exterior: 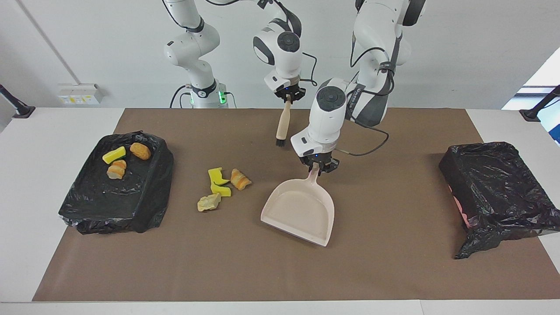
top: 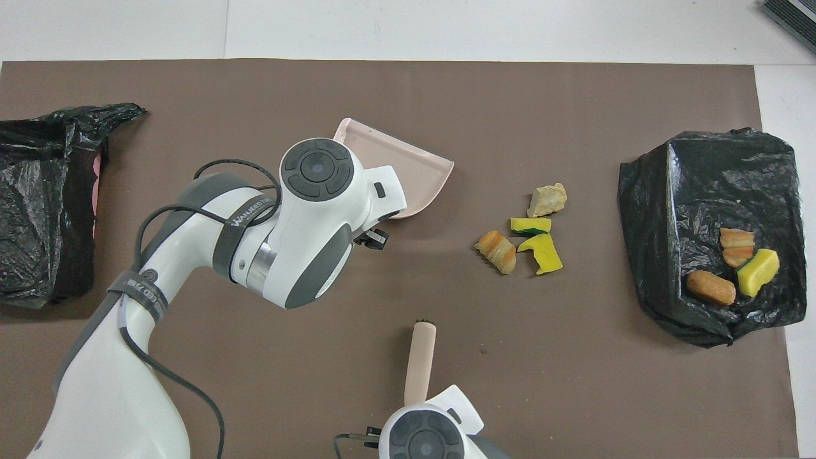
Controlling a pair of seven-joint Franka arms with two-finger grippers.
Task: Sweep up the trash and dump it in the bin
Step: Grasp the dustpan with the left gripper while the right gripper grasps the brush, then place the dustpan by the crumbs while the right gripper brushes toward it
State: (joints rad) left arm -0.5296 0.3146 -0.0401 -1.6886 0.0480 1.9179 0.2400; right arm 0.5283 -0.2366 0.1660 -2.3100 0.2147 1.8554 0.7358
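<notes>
Several loose trash chunks lie together on the brown mat: a yellow one, a yellow-green one, an orange-striped one and a pale beige one. My left gripper is shut on the handle of the beige dustpan, which sits beside the chunks toward the left arm's end, its mouth on the mat. My right gripper is shut on the beige brush, which hangs bristles down over the mat.
A black-lined bin at the right arm's end holds a yellow chunk, a tan-brown one and an orange-striped one. A second black-lined bin stands at the left arm's end.
</notes>
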